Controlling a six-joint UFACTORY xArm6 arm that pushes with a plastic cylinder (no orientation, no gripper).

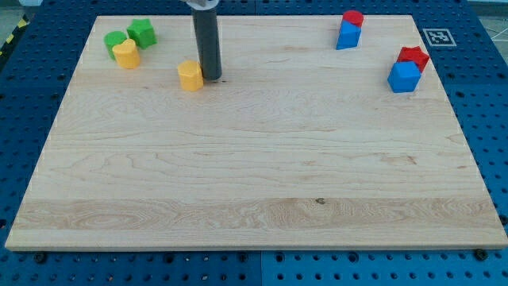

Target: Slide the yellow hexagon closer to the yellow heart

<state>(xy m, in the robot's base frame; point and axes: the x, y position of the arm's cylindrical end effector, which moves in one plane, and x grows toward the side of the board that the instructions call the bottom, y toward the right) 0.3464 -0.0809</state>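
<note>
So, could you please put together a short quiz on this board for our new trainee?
1. True or false: my tip stands just to the view's right of the yellow hexagon.
2. Which block lies nearest the yellow heart? A) a blue block B) a green block C) a red block
3. Fill in: to near the heart, the hexagon must travel toward the view's ____.

Key
1. True; the tip is close beside the hexagon.
2. B; the green blocks crowd against the heart, while the red and blue pairs sit at the view's right.
3. Left, slightly toward the top.
</note>
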